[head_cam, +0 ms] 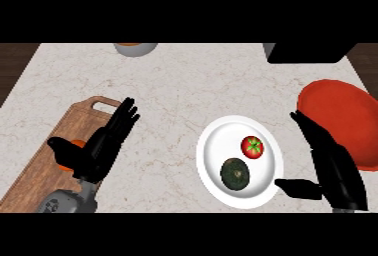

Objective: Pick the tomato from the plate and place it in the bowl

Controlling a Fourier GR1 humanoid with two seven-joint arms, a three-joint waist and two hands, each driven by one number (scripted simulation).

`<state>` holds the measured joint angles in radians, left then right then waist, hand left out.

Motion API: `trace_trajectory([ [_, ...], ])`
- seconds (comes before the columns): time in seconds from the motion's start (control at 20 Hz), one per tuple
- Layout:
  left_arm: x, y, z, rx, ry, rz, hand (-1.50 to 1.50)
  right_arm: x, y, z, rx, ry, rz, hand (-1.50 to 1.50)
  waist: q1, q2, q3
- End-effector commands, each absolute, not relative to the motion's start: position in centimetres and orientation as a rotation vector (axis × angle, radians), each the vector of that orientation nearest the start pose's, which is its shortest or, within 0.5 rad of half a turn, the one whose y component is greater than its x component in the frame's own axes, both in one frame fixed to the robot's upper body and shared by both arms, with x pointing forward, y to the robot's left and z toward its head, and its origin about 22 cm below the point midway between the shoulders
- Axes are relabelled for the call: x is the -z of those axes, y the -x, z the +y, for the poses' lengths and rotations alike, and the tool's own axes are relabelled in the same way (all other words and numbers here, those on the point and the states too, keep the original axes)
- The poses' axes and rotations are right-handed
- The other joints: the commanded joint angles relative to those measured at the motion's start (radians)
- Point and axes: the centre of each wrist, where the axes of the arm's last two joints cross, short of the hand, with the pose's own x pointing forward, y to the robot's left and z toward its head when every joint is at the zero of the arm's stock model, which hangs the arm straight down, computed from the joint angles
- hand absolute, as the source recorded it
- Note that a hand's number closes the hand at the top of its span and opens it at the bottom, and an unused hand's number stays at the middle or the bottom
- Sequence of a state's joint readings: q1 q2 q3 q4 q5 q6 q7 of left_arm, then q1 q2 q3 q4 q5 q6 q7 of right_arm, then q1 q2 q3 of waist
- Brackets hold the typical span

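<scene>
A pale marbled counter [184, 85] fills the head view, with dark strips of floor or wood beyond its left and right edges.

Along the counter's left edge lies a long wooden cutting board [52, 165] with a handle hole at its far end. Near the right edge sits a large red bowl [341, 117], with nothing visible inside it. Between them, toward the near edge, is a white plate [214, 150].

At the far right corner stands a black box-like object [306, 52], cut off by the view. At the far edge, left of centre, a grey cup or pot [135, 48] with something orange inside is also partly cut off.

The left hand [100, 147] hovers over the cutting board, fingers straight and spread, thumb out, holding nothing. A small orange object [77, 144] shows beside its thumb, mostly hidden. The right hand [328, 160] sits between plate and bowl, fingers straight and pointing away, thumb reaching toward the plate's near right rim, holding nothing.

On the plate lie a dark green round vegetable [236, 173] near the front and the red tomato [252, 147] just behind it, slightly apart.

The task appears to be at its start: the tomato is not yet grasped or lifted, and the move to the bowl remains. The bowl is close to the plate's right rim, so the carry looks short, though the bowl nearly reaches the counter's right edge. Open counter lies behind the plate.
</scene>
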<state>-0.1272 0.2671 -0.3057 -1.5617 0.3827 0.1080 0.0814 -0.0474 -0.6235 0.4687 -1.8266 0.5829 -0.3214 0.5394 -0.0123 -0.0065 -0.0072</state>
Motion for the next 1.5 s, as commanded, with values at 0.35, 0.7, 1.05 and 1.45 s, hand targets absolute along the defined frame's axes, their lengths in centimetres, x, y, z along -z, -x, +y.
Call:
trace_trajectory([
  [0.35,-1.7,-26.4,20.0,0.147,0.279,-1.487,0.00,-10.9,-23.6,-14.2,-0.865,0.863,-0.943,-1.50,0.023,0.008,0.005],
  [0.7,-2.2,-25.3,18.9,0.128,0.263,-1.473,0.00,-10.7,-26.4,-14.3,-0.846,0.888,-0.778,-1.50,0.019,0.005,0.006],
  [1.05,-2.2,-26.4,20.4,0.143,0.299,-1.479,0.00,-8.2,-27.3,-13.8,-0.893,0.864,-0.643,-1.50,0.016,0.006,0.006],
  [1.45,-1.1,-26.9,21.0,0.113,0.268,-1.478,0.00,-7.5,-27.2,-14.0,-0.936,0.875,-0.666,-1.50,0.010,0.006,0.007],
])
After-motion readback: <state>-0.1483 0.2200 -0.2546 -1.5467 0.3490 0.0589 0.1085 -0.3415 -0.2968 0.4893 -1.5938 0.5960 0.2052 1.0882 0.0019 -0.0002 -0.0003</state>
